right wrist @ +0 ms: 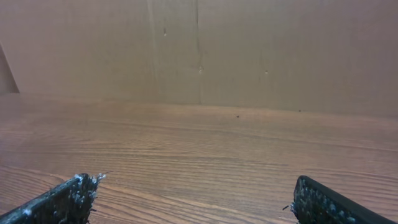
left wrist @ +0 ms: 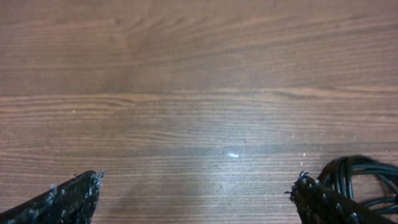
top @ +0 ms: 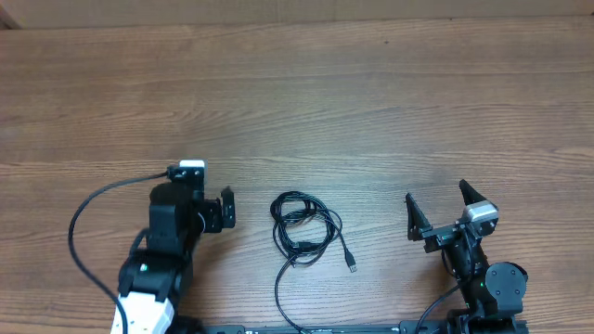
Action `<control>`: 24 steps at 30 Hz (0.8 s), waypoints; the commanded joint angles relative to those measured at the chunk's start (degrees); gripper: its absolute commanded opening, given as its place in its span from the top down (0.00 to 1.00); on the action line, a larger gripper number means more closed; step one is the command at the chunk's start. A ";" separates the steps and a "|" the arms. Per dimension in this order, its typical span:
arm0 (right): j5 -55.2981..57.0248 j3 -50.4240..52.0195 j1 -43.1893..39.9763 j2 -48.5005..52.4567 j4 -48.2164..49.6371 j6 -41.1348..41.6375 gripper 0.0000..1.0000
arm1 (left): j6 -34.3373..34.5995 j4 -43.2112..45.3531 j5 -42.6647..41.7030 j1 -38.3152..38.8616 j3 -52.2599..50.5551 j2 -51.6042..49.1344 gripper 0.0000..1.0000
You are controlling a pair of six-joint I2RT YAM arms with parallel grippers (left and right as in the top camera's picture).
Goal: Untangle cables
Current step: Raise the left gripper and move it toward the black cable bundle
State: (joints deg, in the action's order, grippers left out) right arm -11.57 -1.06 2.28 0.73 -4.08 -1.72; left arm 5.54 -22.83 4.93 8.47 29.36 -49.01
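A black cable lies coiled in a loose tangle at the front middle of the wooden table, with a USB plug at its right end and a tail running to the front edge. My left gripper is open and empty just left of the coil. In the left wrist view the coil shows beside the right finger of the gripper. My right gripper is open and empty to the right of the cable. The right wrist view shows its fingers over bare wood.
A brown cardboard wall stands along the table's far edge. A black supply lead loops left of the left arm. The arm bases sit at the front edge.
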 commanded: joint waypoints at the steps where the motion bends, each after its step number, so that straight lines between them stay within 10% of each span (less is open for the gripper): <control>1: 0.61 0.59 -0.15 -0.57 0.31 0.17 0.00 | -0.90 -1.42 -0.11 -0.61 4.33 -4.76 0.00; 24: 0.61 0.59 -0.15 -0.57 0.31 0.17 0.00 | -5.22 -6.38 -8.37 -0.63 12.46 -19.12 0.00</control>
State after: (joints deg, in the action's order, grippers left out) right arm -11.55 -1.06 2.28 0.73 -4.05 -1.69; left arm 2.55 -29.02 -0.45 8.34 39.92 -67.75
